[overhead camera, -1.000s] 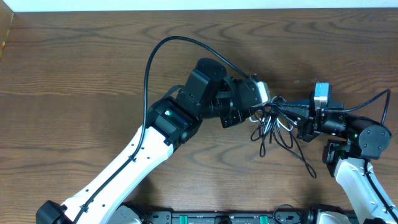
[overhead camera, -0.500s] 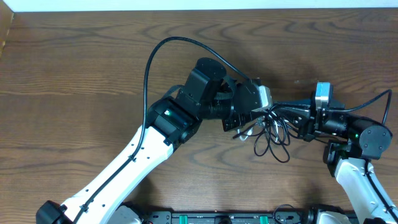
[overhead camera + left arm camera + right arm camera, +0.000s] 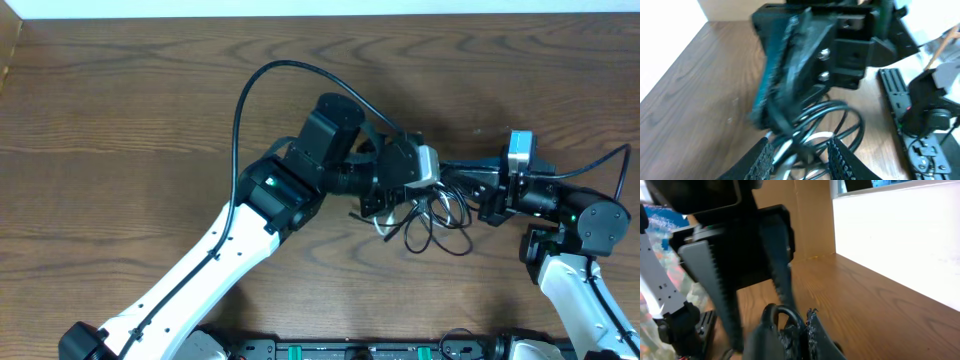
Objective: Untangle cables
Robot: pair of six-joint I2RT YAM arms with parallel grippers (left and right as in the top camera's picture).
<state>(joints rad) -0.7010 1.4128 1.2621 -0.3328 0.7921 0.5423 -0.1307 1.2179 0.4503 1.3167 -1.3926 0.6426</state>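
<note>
Above the tabletop, right of centre, the cables (image 3: 435,216) were clenched by the right gripper (image 3: 790,330) and straddled by the parted left gripper (image 3: 800,155).

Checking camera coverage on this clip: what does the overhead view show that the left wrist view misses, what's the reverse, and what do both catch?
Only overhead: most of both arms, the left arm and right arm, plus the thick cord arching beside the left arm. Only left wrist: the left gripper close up, its ridged fingers apart with cable loops passing between them. Shared: the black cables, the right gripper meeting the left one at the tangle, and the wooden table.
</note>
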